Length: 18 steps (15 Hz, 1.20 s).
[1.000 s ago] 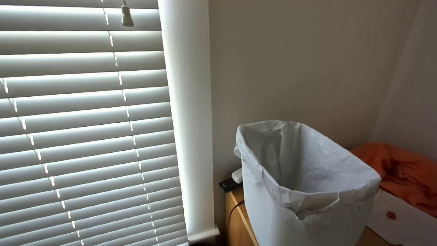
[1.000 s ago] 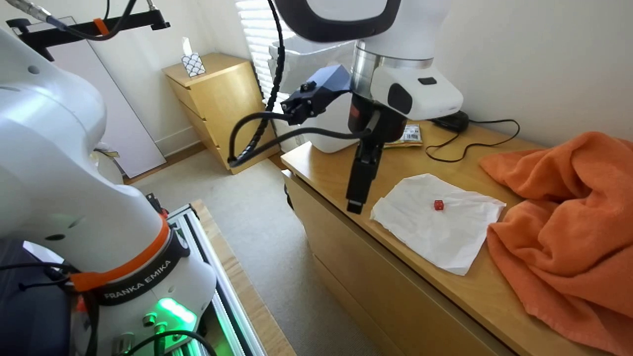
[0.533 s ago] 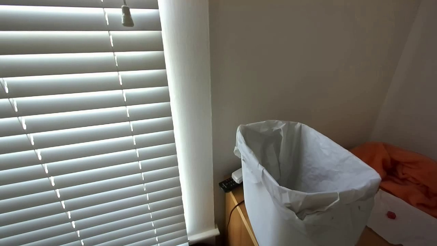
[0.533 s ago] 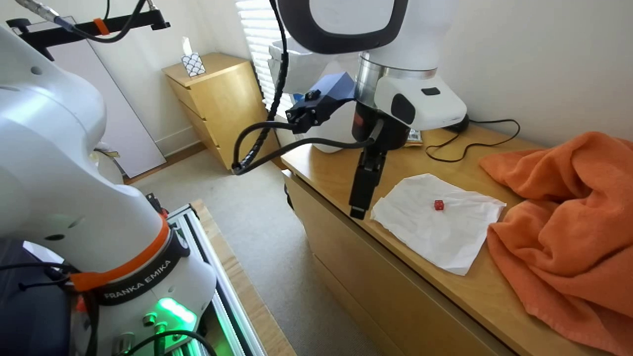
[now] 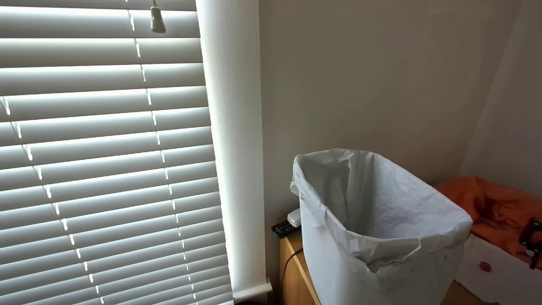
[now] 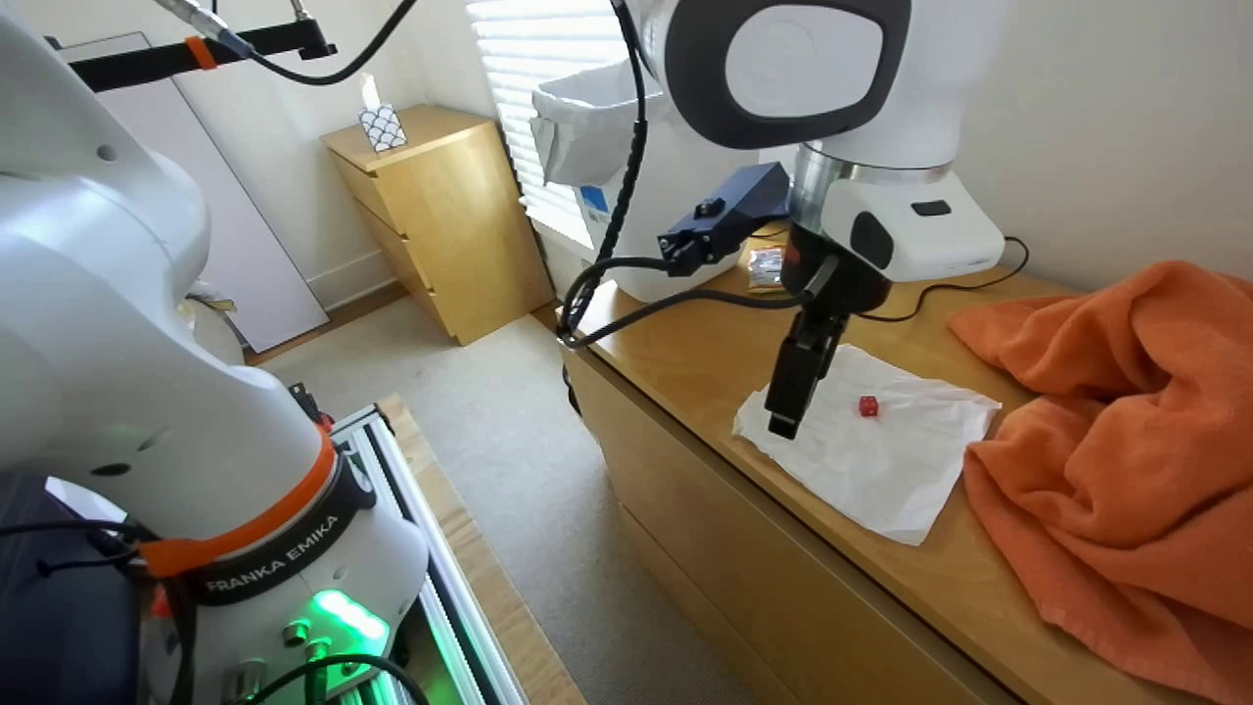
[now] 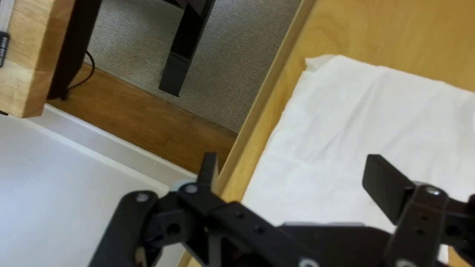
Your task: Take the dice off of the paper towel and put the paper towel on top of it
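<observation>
One die (image 6: 868, 406) sits on the paper towel (image 6: 896, 480), clear of its edges (end effector (image 7: 292, 168) spread wide, empty).

In an exterior view, the die (image 6: 868, 406) lies on the paper towel (image 6: 891, 475), right of centre, the cloth (image 6: 1126, 450) at lower right, the bin (image 6: 685, 164) upper middle

Bright daylight through blinds (image 5: 106, 156), dim wall (image 5: 364, 84) beside them, green glow (image 6: 350, 615) on robot base (image 6: 259, 609)

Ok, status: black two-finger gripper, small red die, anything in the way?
Gripper open, holding nothing. Die on wrinkled white paper towel. Rumpled orange cloth beside the towel, probably not in the way.
</observation>
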{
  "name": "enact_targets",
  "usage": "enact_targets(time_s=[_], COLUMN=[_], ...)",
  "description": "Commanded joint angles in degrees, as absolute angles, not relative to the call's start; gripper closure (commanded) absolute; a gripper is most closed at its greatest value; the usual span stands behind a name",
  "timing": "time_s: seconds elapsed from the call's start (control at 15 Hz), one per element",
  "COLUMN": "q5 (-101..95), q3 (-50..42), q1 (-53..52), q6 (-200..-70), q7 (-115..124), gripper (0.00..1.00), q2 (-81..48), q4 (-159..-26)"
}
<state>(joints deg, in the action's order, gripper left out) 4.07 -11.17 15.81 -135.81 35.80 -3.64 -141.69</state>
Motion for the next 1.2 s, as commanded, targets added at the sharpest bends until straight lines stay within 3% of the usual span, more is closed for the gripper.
enact_targets(time_s=[0.0, 0.6, 0.8, 0.87, 1.07, 1.13], q5=[5.21, 12.96, 15.00, 15.41, 16.19, 16.30], q3=[-11.98, -11.45, -11.00, -10.98, -11.01, -11.07], q1=[13.72, 12.02, 12.18, 12.13, 11.91, 11.81], q6=[-137.74, -140.76, -141.71, -141.97, -142.42, -142.41], q7=[38.18, 34.86, 33.25, 32.74, 31.64, 31.48], gripper=[0.00, 0.00, 0.10, 0.07, 0.13, 0.18], q2=[-11.05, -22.38, -24.04, -24.59, -25.67, -25.90], q4=[-135.82, -127.30, -125.92, -125.55, -124.63, -124.34])
